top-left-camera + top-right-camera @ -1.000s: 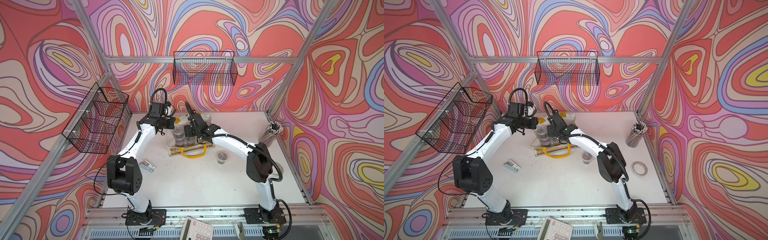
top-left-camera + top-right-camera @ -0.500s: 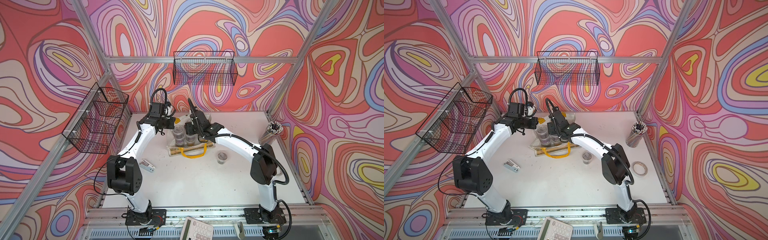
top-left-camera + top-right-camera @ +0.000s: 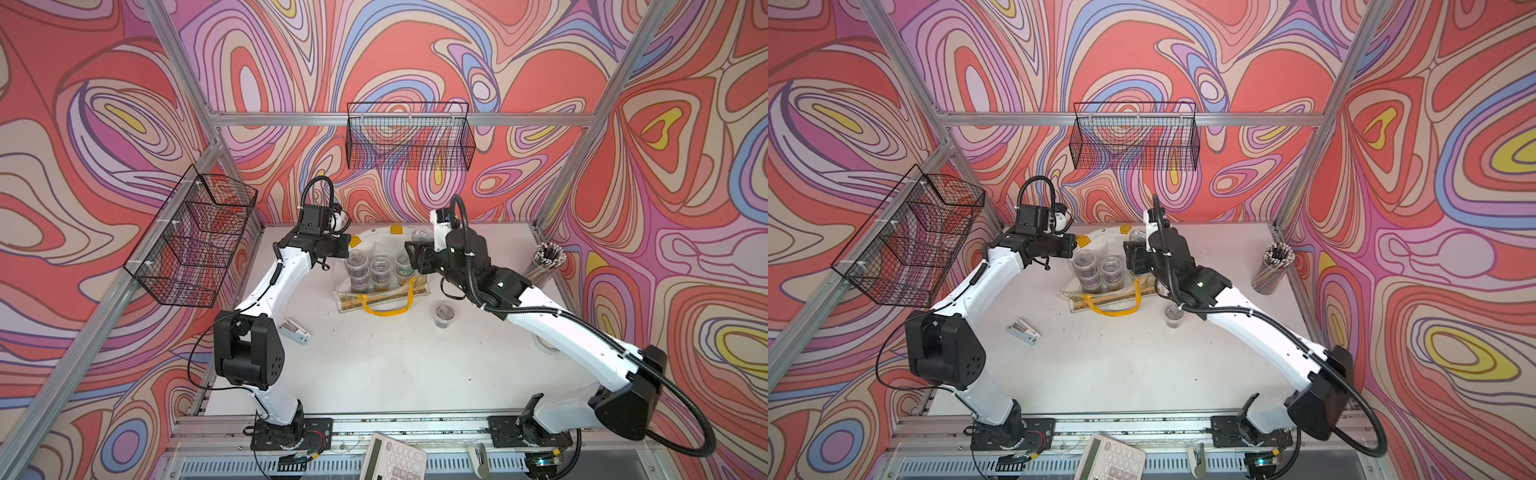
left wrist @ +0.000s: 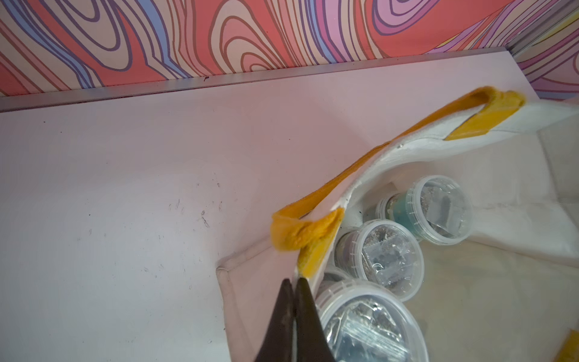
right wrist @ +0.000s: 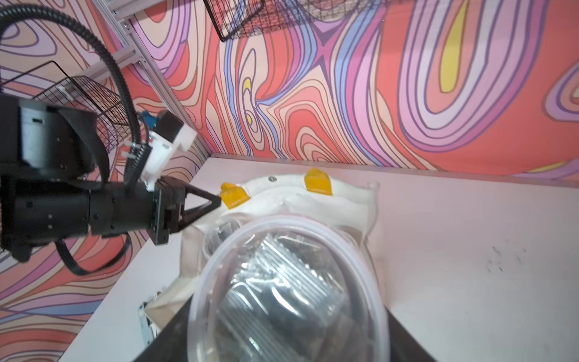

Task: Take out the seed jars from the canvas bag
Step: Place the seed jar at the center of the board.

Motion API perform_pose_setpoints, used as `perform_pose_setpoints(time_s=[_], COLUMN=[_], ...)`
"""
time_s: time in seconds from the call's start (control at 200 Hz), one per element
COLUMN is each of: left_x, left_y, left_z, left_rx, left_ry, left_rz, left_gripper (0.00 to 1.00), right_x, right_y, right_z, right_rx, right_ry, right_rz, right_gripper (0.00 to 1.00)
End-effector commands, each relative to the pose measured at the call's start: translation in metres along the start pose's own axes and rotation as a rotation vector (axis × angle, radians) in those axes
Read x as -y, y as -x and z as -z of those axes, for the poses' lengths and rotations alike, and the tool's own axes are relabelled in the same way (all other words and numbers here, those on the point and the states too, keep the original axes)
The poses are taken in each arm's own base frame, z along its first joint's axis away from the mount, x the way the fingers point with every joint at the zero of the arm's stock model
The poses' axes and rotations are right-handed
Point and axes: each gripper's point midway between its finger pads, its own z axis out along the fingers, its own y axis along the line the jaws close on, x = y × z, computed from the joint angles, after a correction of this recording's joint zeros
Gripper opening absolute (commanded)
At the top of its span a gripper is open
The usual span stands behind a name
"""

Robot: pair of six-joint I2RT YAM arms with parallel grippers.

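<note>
Right gripper [image 3: 417,249] is grasping 1 jar [image 5: 288,291], bag [image 3: 376,240] lying just below it; left gripper [image 4: 294,282] is clenching the bag rim opposite.

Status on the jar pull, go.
Left claw shut on canvas bag rim, holding it open. Right claw shut on seed jar, held over bag. More jars inside; one loose jar on table. No blocker seen.

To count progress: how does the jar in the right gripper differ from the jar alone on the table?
The held jar is clamped in the right gripper, aloft; the lone jar stands untouched on the table. The held jar is by the canvas bag's rim; the lone jar stands outside it. Both are clear and round.
</note>
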Motion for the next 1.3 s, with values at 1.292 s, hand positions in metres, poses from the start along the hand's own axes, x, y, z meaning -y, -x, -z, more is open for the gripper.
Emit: perform_pose_setpoints(time_s=[1.292], left_x=[0.001], left_y=[-0.018], left_z=[0.002], left_rx=[-0.055], left_ry=[-0.006], left_rz=[0.028], left_gripper=[0.0], right_x=[0.174], right_y=[-0.198], right_z=[0.047], right_rx=[-0.01], right_ry=[-0.308], right_rz=[-0.301], right_gripper=[0.63])
